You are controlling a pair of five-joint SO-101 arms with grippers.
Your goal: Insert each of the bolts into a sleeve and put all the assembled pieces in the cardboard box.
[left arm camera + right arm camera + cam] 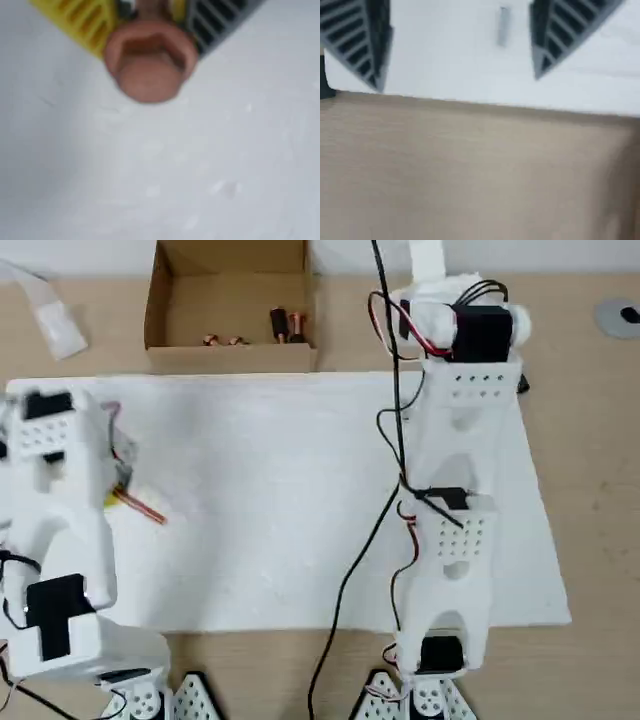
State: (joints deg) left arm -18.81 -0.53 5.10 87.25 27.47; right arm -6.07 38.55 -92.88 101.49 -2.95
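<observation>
The cardboard box (158, 310) stands at the back of the table with several copper pieces (285, 325) lying along its near wall. My left gripper (150, 30) is shut on a copper piece (149, 65), seen end-on with its hex-shaped end between the yellow finger (82, 22) and the grey one. In the high view that copper piece (145, 508) sticks out over the left part of the white mat, low above it. My right gripper (460, 50) is open with nothing between its fingers, over the mat's far edge between the far right corner and the box.
A white mat (300, 500) covers the middle of the table. The right arm (455, 490) lies stretched along the mat's right side with black and red cables (350, 570) trailing beside it. A grey disc (615, 315) sits at the back right, a white object (55, 325) at the back left.
</observation>
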